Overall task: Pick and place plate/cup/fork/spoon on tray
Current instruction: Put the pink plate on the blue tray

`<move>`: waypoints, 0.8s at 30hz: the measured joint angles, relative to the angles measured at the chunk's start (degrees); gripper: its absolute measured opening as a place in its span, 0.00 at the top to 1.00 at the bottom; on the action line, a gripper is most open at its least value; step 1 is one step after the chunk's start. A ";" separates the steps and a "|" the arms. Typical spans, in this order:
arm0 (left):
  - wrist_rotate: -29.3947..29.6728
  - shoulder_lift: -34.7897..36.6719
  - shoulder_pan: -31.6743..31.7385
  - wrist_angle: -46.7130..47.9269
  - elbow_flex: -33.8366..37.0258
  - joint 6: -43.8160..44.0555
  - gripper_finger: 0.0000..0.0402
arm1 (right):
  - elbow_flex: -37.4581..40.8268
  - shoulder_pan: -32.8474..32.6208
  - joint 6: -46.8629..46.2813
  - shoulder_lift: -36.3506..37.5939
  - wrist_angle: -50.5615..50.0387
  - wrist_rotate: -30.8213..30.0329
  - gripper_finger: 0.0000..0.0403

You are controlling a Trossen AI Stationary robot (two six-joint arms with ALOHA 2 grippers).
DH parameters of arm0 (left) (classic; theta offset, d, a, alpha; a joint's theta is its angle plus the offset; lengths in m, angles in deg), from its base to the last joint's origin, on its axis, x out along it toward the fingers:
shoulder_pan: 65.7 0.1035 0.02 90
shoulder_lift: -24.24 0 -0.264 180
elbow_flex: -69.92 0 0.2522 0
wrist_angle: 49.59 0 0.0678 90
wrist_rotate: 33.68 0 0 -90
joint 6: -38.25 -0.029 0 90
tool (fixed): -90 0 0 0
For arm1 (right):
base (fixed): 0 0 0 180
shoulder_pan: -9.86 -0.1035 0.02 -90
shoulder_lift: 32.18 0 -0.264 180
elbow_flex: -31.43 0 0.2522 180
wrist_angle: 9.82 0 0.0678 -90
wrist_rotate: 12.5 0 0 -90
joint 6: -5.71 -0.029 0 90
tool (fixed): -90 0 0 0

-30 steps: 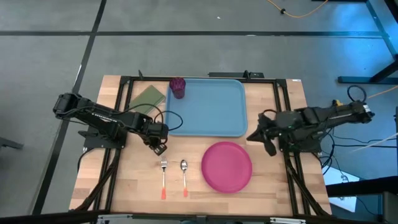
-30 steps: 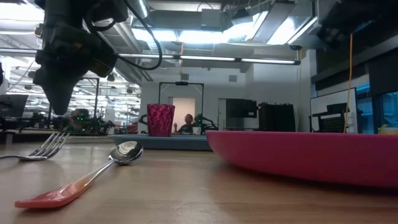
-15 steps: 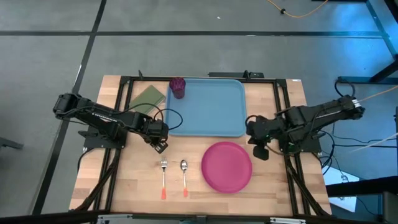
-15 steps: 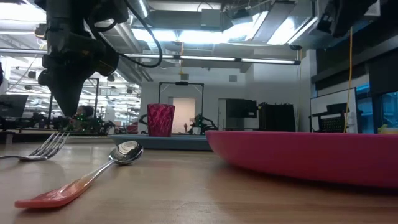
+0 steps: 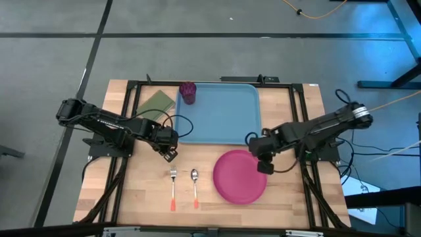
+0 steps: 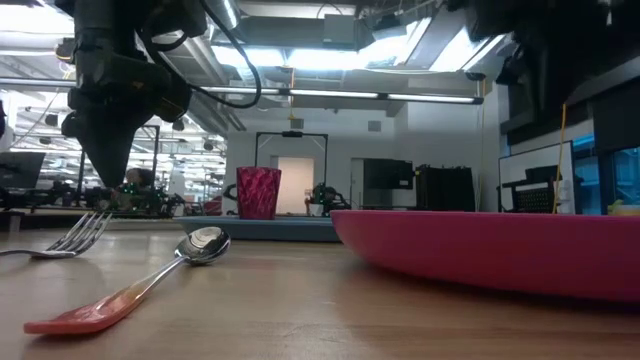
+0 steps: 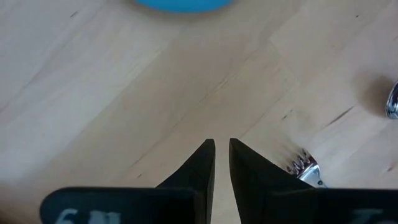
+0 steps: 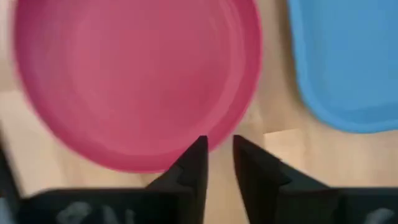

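The pink plate (image 5: pixel 240 176) lies flat on the table, near the tray's near right corner. The light blue tray (image 5: pixel 220 113) lies at the far middle, with the dark red cup (image 5: pixel 188 92) upright at its far left corner. The fork (image 5: pixel 173 187) and spoon (image 5: pixel 195 186) lie side by side left of the plate, handles toward the near edge. My right gripper (image 5: pixel 262 164) hangs over the plate's far right rim (image 8: pixel 186 155), its fingers almost together. My left gripper (image 5: pixel 170 155) hovers just beyond the fork's tines (image 7: pixel 305 168), its fingers almost together and empty.
An olive-green pad (image 5: pixel 156 104) lies left of the tray at the far left. Black frame rails run along the table's left and right sides. Bare wood lies between the tray and the cutlery.
My right gripper has moved from the table's right side toward the left and slightly toward the near edge, and now stands over the plate's far right rim. The plate, cutlery, cup and tray have stayed where they were.
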 joint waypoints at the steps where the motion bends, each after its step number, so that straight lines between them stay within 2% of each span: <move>1: 0.03 0.00 0.00 0.00 0.00 0.00 0.90 | 0.00 0.22 0.34 -0.80 0.00 -1.53 0.77; 5: 0.67 0.00 0.00 0.00 0.00 -0.02 0.90 | 0.02 1.31 0.03 -3.08 0.23 -7.91 0.69; 9: 1.03 0.00 0.00 0.00 0.00 -0.02 0.90 | 0.02 1.55 -0.60 -4.84 1.50 -11.44 0.69; 14: 1.05 0.00 0.00 0.00 0.00 -0.02 0.90 | 0.21 2.09 -1.32 -6.07 1.72 -11.20 0.69; 17: 1.16 0.00 0.00 0.00 0.00 -0.04 0.90 | 2.94 3.06 -0.67 -5.85 5.43 -10.56 0.69; 24: 1.41 0.00 0.00 0.00 0.00 -0.03 0.90 | 10.03 7.97 3.92 -5.60 17.06 -2.92 0.69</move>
